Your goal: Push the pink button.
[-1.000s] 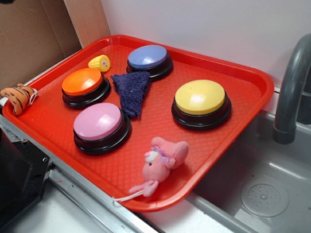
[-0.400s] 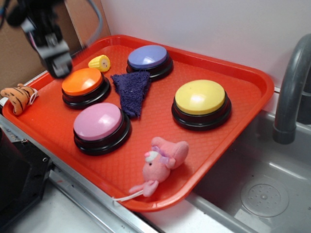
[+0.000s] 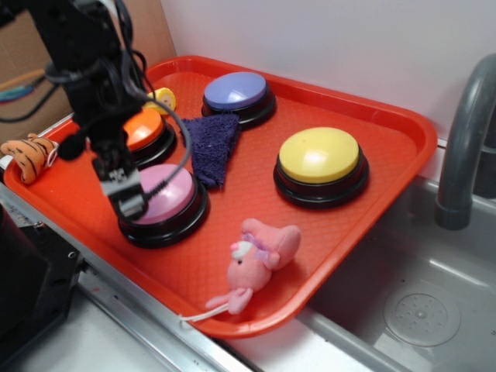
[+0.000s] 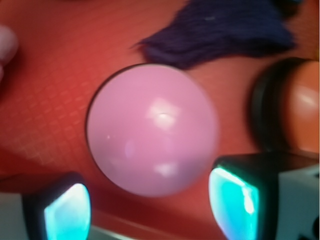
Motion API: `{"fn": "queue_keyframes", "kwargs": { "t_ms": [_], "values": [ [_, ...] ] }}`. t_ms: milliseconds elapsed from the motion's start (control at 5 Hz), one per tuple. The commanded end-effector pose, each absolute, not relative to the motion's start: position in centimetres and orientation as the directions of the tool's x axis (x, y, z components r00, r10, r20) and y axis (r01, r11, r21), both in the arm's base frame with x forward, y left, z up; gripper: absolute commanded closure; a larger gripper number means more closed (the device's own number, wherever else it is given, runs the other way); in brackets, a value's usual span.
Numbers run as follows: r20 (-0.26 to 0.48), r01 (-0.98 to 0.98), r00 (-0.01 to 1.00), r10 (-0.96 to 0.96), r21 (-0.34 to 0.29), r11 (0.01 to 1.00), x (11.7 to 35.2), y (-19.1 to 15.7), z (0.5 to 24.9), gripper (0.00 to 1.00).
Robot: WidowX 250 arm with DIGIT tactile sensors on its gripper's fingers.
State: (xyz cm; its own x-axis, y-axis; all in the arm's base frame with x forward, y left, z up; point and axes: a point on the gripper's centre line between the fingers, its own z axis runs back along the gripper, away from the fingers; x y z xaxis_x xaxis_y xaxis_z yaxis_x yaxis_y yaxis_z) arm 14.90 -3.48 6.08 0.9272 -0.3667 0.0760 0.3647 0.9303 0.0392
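Note:
The pink button (image 3: 165,194) with its black base sits at the front left of the red tray (image 3: 333,108). My gripper (image 3: 126,200) hangs over the button's left side, covering part of the dome. In the wrist view the pink button (image 4: 153,129) fills the centre, and my gripper (image 4: 150,212) is open, its two teal-lit fingertips (image 4: 67,212) standing wide apart at the bottom edge with nothing between them. Whether the fingers touch the dome does not show.
On the tray also stand an orange button (image 3: 147,128), a purple-blue button (image 3: 235,91) and a yellow button (image 3: 319,155). A dark purple cloth (image 3: 211,143), a pink plush toy (image 3: 260,256) and a small yellow toy (image 3: 163,97) lie there. A tiger plush (image 3: 27,155) lies on the tray's left corner. A sink (image 3: 418,294) and faucet (image 3: 465,147) are at right.
My arm has come almost straight down to over the pink button's left side. Nothing on the tray has moved.

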Motion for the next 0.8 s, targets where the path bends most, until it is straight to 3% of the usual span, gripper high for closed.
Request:
{"fn": "queue_keyframes", "kwargs": {
  "t_ms": [0, 200, 400, 600],
  "values": [
    [0.117, 0.407, 0.903, -0.414, 0.075, 0.910, 19.2, -3.7, 6.0, 0.00],
    [0.054, 0.413, 0.907, -0.417, 0.074, 0.908, 19.6, -3.4, 5.2, 0.00],
    [0.070, 0.408, 0.909, -0.412, 0.069, 0.911, 19.2, -3.3, 6.2, 0.00],
    [0.094, 0.339, 0.931, -0.352, 0.126, 0.932, 18.1, -3.3, 10.3, 0.00]
  ]
}}
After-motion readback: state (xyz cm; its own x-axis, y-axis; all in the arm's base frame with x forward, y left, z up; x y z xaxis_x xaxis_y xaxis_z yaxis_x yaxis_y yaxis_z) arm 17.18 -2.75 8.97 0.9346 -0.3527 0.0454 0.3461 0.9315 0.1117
